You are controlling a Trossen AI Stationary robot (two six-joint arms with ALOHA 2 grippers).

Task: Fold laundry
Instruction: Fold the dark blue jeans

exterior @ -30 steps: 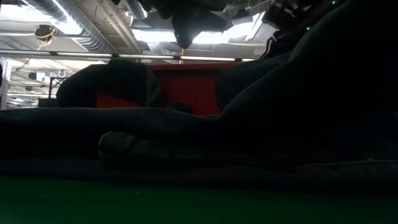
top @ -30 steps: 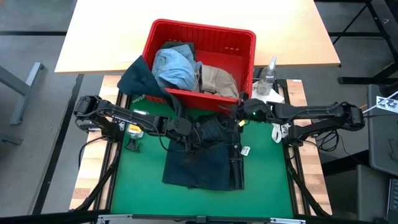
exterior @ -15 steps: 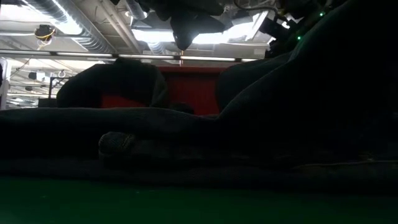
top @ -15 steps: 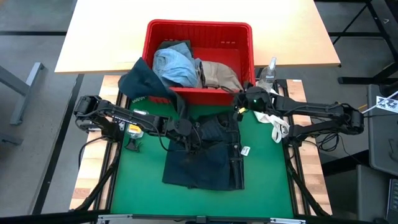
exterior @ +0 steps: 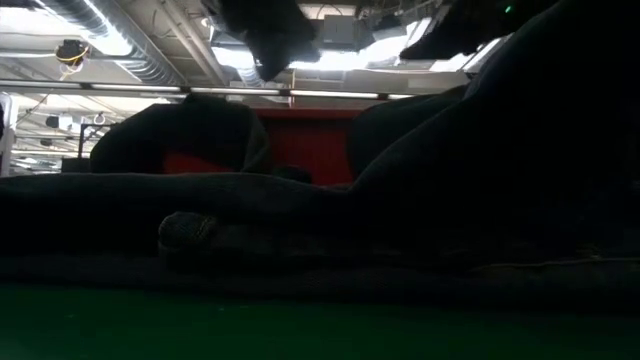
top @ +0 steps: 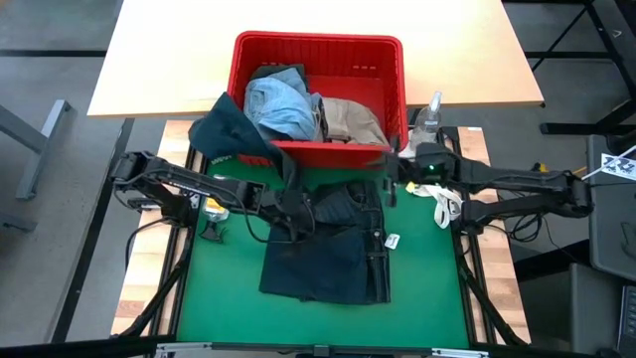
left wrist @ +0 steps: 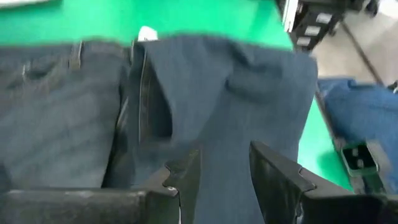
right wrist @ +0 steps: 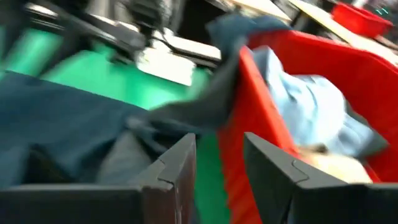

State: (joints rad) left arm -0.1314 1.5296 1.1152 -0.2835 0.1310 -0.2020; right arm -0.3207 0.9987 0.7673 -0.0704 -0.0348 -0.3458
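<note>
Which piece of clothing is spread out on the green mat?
The dark navy jeans; the light blue denim and beige piece sit bunched in the red basket.

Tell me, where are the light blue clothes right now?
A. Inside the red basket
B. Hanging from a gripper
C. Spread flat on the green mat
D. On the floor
A: in the high view the light blue denim sits bunched inside the red basket, while the dark navy jeans lie on the green mat.
</note>
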